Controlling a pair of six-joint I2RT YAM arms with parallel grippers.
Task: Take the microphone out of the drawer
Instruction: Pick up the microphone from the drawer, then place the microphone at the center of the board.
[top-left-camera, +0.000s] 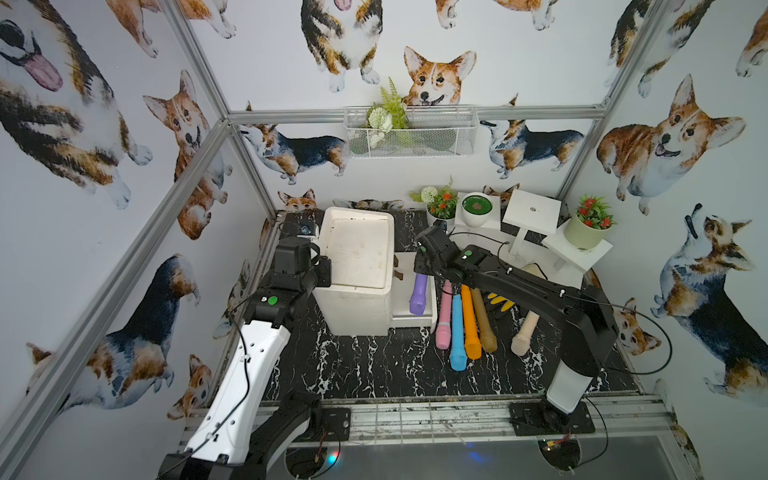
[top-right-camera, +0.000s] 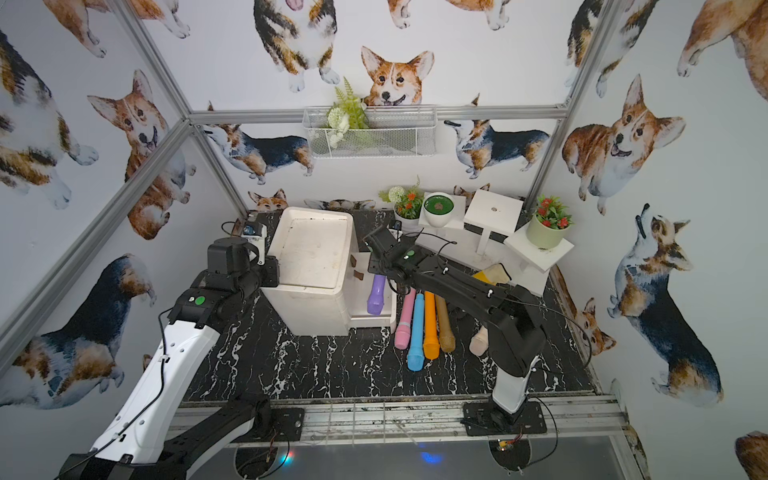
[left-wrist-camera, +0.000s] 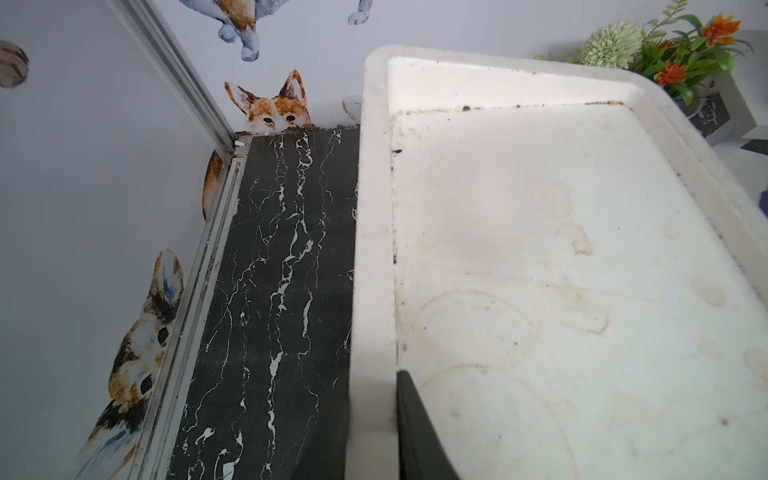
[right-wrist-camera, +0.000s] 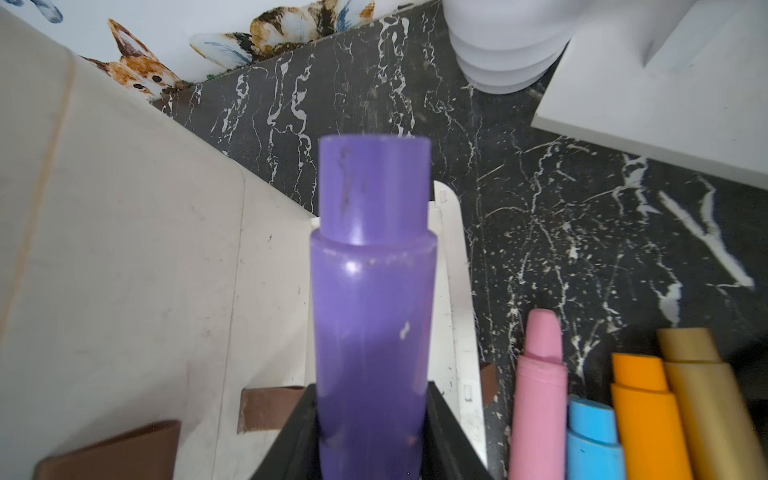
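Observation:
The purple microphone (top-left-camera: 419, 296) (top-right-camera: 376, 296) is over the open white drawer (top-left-camera: 404, 305) (top-right-camera: 376, 321), which stands pulled out to the right of the white cabinet (top-left-camera: 357, 257). My right gripper (top-left-camera: 422, 271) (right-wrist-camera: 370, 386) is shut on its shaft, a black finger on each side. In the right wrist view the microphone (right-wrist-camera: 370, 291) runs on past the fingertips above the drawer (right-wrist-camera: 454, 291). My left gripper (top-left-camera: 323, 268) (left-wrist-camera: 374, 395) is shut on the left rim of the cabinet (left-wrist-camera: 540, 249). One black finger (left-wrist-camera: 415, 432) lies against the rim's inner side.
On the black marble table right of the drawer lie a pink (top-left-camera: 444, 318), a blue (top-left-camera: 457, 338), an orange (top-left-camera: 470, 328), a brown (top-left-camera: 484, 326) and a beige microphone (top-left-camera: 524, 332). White stands with potted plants (top-left-camera: 586, 228) fill the back right. A wire basket (top-left-camera: 411, 133) hangs on the back wall.

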